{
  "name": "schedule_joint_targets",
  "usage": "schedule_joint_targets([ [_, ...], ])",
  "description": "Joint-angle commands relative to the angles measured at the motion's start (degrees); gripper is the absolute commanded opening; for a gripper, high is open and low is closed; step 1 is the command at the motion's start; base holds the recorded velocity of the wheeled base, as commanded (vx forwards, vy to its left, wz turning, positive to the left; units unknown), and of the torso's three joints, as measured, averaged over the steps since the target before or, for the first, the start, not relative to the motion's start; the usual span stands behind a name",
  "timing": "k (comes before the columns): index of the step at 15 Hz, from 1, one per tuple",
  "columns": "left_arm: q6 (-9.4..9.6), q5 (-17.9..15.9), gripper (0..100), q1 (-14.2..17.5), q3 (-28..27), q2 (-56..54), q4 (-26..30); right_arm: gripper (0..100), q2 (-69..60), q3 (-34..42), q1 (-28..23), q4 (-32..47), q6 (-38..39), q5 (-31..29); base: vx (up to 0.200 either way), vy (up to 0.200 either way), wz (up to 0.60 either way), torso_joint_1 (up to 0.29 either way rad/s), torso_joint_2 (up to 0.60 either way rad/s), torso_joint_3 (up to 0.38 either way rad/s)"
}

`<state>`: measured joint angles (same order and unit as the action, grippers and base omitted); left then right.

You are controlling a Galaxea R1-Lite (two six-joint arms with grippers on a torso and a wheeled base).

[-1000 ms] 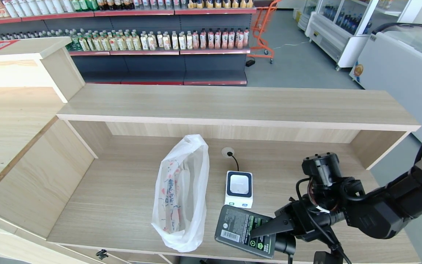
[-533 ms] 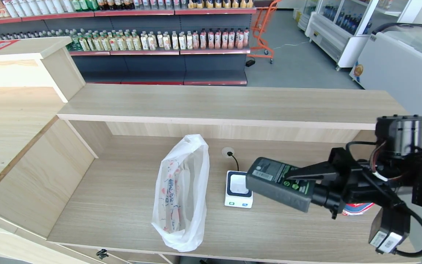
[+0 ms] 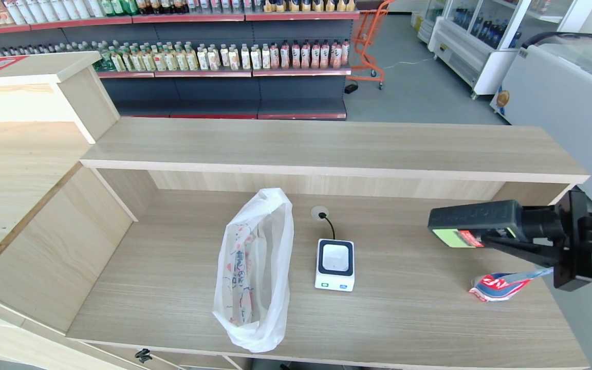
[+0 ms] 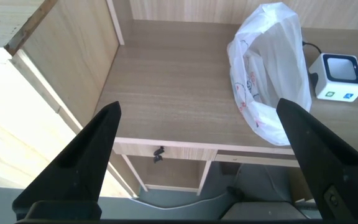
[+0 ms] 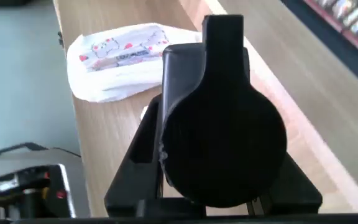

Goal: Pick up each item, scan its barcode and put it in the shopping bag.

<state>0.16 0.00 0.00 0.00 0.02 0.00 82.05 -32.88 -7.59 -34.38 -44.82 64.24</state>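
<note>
Head view: right hand (image 3: 496, 231) is gripping the dark pack (image 3: 473, 216) aloft over the table's (image 3: 404, 318) right end. Scanning seems to be pending, calling for swinging its barcode over the scanner (image 3: 335, 263), beside the shopping bag (image 3: 255, 267).

The light wooden counter (image 3: 409, 318) is a low work surface with side walls and a higher ledge (image 3: 327, 144) along its far side. A white, half-transparent shopping bag (image 3: 255, 267) lies lengthwise on it, reaching from the middle down to the near edge. Just beside the bag, to its right and not touching it, stands a small white scanner (image 3: 335, 264), whose black cable (image 3: 330, 226) goes into a round hole (image 3: 319, 212) in the surface, and a red and white packet (image 3: 496, 285) lies well apart near the right end.
</note>
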Motion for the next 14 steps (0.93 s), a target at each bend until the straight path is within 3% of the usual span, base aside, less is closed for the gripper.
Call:
schedule_joint_targets([
  [1, 0.02, 0.0, 100, 0.0, 0.0, 0.1, 0.0, 0, 1.0, -4.8, -0.8, -0.2, 26.7, -21.3, 0.0, 0.0, 0.0, 0.0, 0.0, 0.0],
  [2, 0.02, 0.0, 100, 0.0, 0.0, 0.1, 0.0, 0, 3.8, -6.1, 2.0, -0.4, 36.5, -30.0, 0.0, 0.0, 0.0, 0.0, 0.0, 0.0],
  [3, 0.02, 0.0, 100, 0.0, 0.0, 0.0, 0.0, 0, 6.5, -7.0, 2.9, -0.4, 45.8, -34.3, 0.0, 0.0, 0.0, 0.0, 0.0, 0.0],
  [4, 0.02, 0.0, 100, 0.0, 0.0, 0.1, 0.0, 0, 7.9, -7.6, 4.8, -0.3, 53.3, -35.9, 0.0, 0.0, 0.0, 0.0, 0.0, 0.0],
  [5, 0.02, 0.0, 100, 0.0, 0.0, 0.1, 0.0, 0, 9.4, -8.5, 8.5, 0.5, 67.1, -37.3, 0.0, 0.0, 0.0, 0.0, 0.0, 0.0],
  [6, 0.02, 0.0, 100, 0.0, 0.0, 0.0, 0.0, 0, 9.3, -8.4, 11.2, 2.5, 73.7, -37.7, 0.0, 0.0, 0.0, 0.0, 0.0, 0.0],
  [8, 0.02, 0.0, 100, 0.0, 0.0, 0.1, 0.0, 0, 9.4, -8.5, 13.0, 4.4, 75.9, -37.8, 0.0, 0.0, 0.0, 0.0, 0.0, 0.0],
  [9, 0.02, 0.0, 100, 0.0, 0.0, 0.1, 0.0, 0, 10.0, -8.3, 16.7, 6.1, 79.4, -38.0, 0.0, 0.0, 0.0, 0.0, 0.0, 0.0],
  [14, 0.02, 0.0, 100, 0.0, 0.0, 0.1, 0.0, 0, 13.7, -8.9, 19.1, 5.8, 80.3, -39.7, 0.0, 0.0, 0.0, 0.0, 0.0, 0.0],
])
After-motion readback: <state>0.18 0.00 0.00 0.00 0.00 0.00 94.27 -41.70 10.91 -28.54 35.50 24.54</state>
